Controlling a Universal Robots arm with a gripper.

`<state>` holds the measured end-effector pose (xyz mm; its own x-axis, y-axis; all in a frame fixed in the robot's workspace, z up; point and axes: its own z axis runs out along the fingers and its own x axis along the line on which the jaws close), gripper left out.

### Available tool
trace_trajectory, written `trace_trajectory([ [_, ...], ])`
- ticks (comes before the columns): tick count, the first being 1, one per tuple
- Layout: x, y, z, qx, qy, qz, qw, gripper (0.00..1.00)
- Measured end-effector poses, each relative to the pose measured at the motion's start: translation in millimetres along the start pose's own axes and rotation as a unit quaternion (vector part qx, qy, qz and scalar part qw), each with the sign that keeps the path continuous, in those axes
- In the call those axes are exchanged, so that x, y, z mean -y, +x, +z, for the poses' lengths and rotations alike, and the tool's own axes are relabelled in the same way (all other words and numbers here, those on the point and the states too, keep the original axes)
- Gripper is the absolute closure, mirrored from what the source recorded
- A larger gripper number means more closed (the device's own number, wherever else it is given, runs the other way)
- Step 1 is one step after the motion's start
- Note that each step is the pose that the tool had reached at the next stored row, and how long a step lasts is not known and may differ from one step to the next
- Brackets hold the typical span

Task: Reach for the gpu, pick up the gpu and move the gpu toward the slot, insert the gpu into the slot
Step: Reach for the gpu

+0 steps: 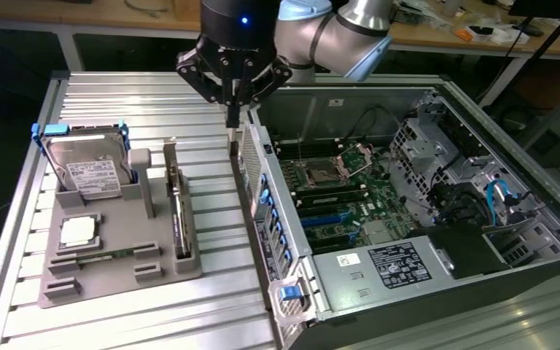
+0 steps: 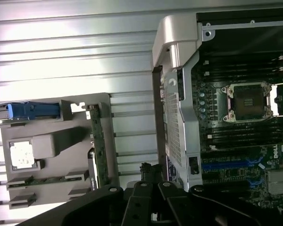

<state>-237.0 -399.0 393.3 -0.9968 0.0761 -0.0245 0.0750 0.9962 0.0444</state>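
At the worktop's (image 1: 114,95) near edge, grey holder (image 1: 114,281): toward the exterior view's left, carrying a hard drive (image 1: 90,171) and a processor chip (image 1: 78,232).
gpu (image 1: 176,211): upright on its edge in the holder, on the side facing the computer case, untouched.
computer case (image 1: 309,109): open, along the exterior view's right edge, motherboard (image 1: 343,200) exposed.
tool (image 1: 232,130): fingers drawn together, empty, over the gap between holder and case, alongside the gpu.

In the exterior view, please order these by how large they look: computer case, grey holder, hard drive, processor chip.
Largest to smallest:
1. computer case
2. grey holder
3. hard drive
4. processor chip
The differences are plain; none look alike.
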Motion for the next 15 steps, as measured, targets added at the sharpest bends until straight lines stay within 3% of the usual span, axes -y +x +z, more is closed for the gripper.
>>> trace_trajectory([
  [15,3.0,39.4,-1.1,0.0000,0.0000,0.000,1.0000,0.89],
])
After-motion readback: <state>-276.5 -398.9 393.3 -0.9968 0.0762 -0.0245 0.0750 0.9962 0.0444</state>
